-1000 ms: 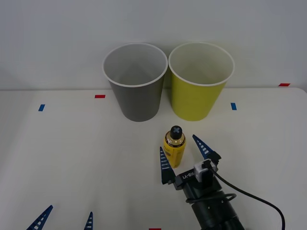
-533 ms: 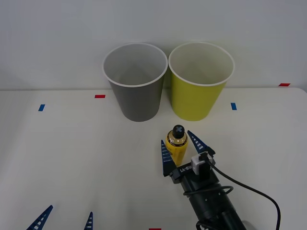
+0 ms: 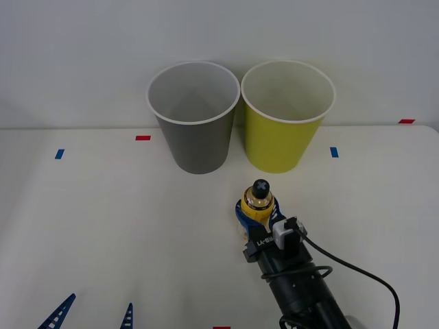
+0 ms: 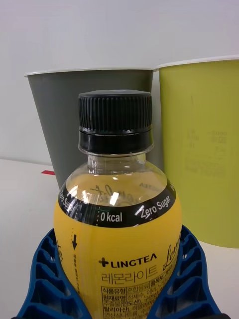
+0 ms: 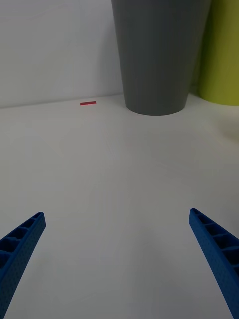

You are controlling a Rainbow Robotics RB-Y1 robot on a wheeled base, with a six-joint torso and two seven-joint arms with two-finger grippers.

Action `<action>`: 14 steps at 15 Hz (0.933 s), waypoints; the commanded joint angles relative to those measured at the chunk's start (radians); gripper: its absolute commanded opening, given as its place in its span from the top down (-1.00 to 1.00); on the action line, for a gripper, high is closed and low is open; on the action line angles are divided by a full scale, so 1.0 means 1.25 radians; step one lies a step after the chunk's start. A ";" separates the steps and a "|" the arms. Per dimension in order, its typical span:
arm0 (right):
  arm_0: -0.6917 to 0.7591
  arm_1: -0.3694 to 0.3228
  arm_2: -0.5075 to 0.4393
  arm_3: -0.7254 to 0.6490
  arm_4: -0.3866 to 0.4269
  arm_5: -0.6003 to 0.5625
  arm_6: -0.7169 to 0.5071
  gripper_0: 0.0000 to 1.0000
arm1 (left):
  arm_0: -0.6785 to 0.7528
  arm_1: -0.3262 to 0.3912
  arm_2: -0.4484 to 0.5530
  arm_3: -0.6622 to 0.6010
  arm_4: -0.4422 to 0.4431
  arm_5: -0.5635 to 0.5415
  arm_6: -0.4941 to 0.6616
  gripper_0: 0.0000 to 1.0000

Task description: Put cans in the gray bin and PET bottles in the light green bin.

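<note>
From the front, the right gripper (image 3: 256, 214) is closed around the bottle (image 3: 258, 203), which stands upright on the white table (image 3: 103, 226) just in front of the light green bin (image 3: 285, 116). The blue fingers wrap the bottle's middle, so only its black cap, neck and a band of yellow label can be seen. The gray bin (image 3: 193, 116) stands just beside the green one at the back of the table, both round, tapered and white-rimmed with pale insides, against a plain white wall. Small red and blue tape marks dot the tabletop. The left gripper (image 3: 92, 314) sits at the near edge, its fingers spread apart and mostly cut off.

In the right wrist view, the bottle (image 4: 117, 219) is clear plastic with a ribbed black screw cap, yellow liquid and a yellow printed label. Ribbed blue fingers (image 4: 45, 279) press against both its sides; its base is hidden. Behind it rise the gray bin (image 4: 64, 129) and the green bin (image 4: 204, 149).

In the left wrist view, the open fingers (image 5: 20, 244) hang over bare table (image 5: 119, 189). The gray bin (image 5: 157, 55) is cut off at the top, and only a sliver of the green bin (image 5: 224, 55) shows.
</note>
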 commanded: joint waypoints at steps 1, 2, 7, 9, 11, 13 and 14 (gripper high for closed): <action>0.001 0.002 -0.011 -0.057 -0.007 0.109 -0.004 0.92 | 0.000 0.000 0.000 0.000 0.000 0.000 0.000 -1.00; 0.001 0.004 -0.018 -0.078 -0.012 0.135 -0.008 0.93 | 0.000 0.000 0.000 0.000 0.000 0.000 0.000 -1.00; 0.002 0.008 -0.051 -0.267 -0.015 0.426 -0.012 0.95 | 0.000 0.000 0.000 0.000 0.000 0.000 0.000 -1.00; 0.002 0.008 -0.066 -0.359 -0.013 0.558 -0.020 0.96 | 0.000 0.000 0.000 0.000 0.000 0.000 0.000 -1.00; -0.001 0.008 -0.079 -0.452 -0.010 0.687 -0.031 0.96 | 0.000 0.000 0.000 0.000 0.000 0.000 0.000 -1.00; -0.025 0.009 -0.089 -0.531 -0.007 0.815 -0.044 0.96 | 0.000 0.000 0.000 0.000 0.000 0.000 0.000 -1.00; -0.036 0.009 -0.094 -0.558 -0.006 0.854 -0.051 0.96 | 0.000 0.000 0.000 0.000 0.000 0.000 0.000 -1.00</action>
